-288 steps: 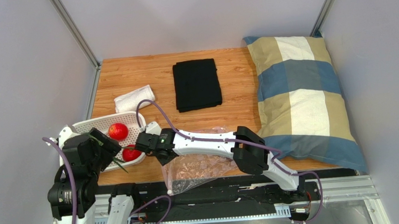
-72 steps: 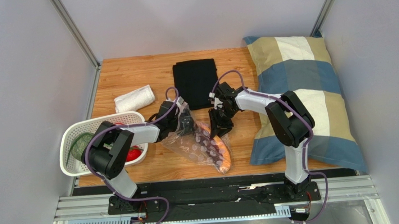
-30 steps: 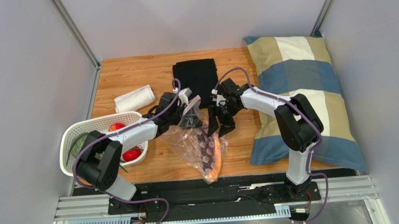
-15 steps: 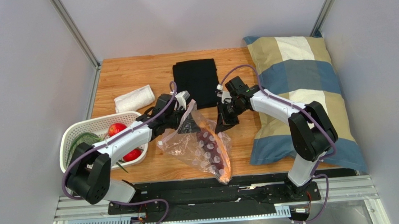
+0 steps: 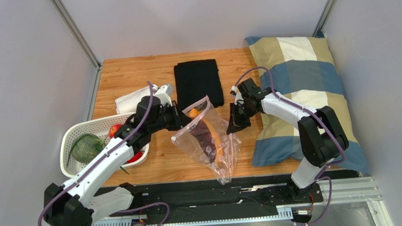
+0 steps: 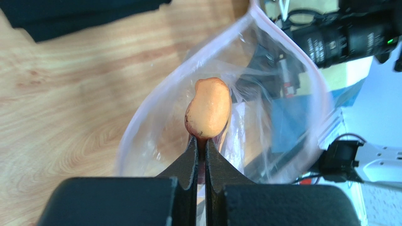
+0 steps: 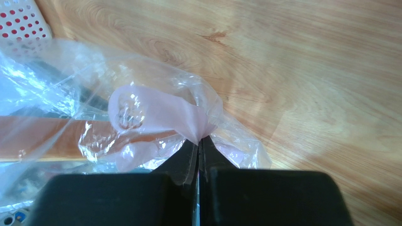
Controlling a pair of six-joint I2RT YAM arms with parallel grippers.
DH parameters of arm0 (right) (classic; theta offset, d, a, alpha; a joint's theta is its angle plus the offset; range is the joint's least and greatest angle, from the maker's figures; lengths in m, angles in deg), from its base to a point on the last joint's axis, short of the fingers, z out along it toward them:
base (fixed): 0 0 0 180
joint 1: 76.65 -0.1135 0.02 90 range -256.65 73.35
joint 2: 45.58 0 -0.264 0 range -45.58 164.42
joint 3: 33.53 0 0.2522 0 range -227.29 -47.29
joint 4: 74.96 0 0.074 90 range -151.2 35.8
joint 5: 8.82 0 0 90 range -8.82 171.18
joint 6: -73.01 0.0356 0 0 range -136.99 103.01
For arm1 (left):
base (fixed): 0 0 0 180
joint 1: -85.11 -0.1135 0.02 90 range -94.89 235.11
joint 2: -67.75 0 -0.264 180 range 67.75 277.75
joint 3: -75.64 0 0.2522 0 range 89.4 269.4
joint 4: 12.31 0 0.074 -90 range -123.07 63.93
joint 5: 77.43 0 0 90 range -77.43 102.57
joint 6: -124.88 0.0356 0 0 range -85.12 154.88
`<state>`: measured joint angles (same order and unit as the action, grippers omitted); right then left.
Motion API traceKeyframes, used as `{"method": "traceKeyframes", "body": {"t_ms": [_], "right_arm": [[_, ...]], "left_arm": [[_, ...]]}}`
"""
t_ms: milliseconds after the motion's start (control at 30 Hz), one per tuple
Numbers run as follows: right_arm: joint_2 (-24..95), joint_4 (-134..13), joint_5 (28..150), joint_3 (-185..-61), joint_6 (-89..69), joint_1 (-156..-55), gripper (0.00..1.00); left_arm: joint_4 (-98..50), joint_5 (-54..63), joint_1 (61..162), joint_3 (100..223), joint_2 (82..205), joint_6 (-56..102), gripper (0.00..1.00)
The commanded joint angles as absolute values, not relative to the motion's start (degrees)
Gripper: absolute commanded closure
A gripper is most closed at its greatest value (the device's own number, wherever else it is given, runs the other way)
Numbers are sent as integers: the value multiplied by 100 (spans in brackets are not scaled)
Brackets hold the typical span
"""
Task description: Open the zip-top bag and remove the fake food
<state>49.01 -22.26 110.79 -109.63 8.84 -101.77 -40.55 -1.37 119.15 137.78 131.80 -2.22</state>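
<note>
The zip-top bag [image 5: 211, 147] hangs open-mouthed between both arms at mid-table, clear with pale pink dots. My left gripper [image 5: 183, 116] is shut on the end of the orange fake food piece [image 5: 193, 113] at the bag's mouth. In the left wrist view my gripper [image 6: 201, 140] pinches that orange piece [image 6: 208, 108] inside the pink zip rim [image 6: 283, 52]. My right gripper [image 5: 234, 125] is shut on a bunched fold of the bag's right side [image 7: 160, 110]. Two red fruits [image 5: 114, 130] and the green bunch [image 5: 85, 146] lie in the white basket [image 5: 74, 136].
A rolled white towel [image 5: 131, 100] lies behind the basket. A folded black cloth [image 5: 198, 83] sits at the back middle. A plaid pillow [image 5: 303, 96] fills the right side, close to my right arm.
My right gripper has shut on the bag's side and drawn it to the right. My left gripper has pulled back to the left with the orange piece, and the bag's mouth now stands open between them.
</note>
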Motion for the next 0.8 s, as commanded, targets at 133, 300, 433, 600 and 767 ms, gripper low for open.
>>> {"method": "traceKeyframes", "body": {"t_ms": [133, 300, 433, 600, 767], "right_arm": [[4662, -1744, 10588, -11197, 560, -10125, 100], [4662, -1585, 10474, -11346, 455, -10108, 100], [4706, -1340, 10298, -11592, 349, -10108, 100], [4881, -1032, 10008, -11970, 235, -10099, 100], [5101, -680, 9622, -12480, 7, -10143, 100]], "left_arm": [[-3996, 780, 11868, 13836, 12023, -177, 100], [-4452, 1553, 11868, 14169, 11531, -98, 100], [-5049, 2572, 11860, 14722, 11345, 156, 100], [-5612, 3470, 11860, 15819, 11450, 718, 100], [-6499, 4770, 11851, 16525, 11591, 948, 100]]}}
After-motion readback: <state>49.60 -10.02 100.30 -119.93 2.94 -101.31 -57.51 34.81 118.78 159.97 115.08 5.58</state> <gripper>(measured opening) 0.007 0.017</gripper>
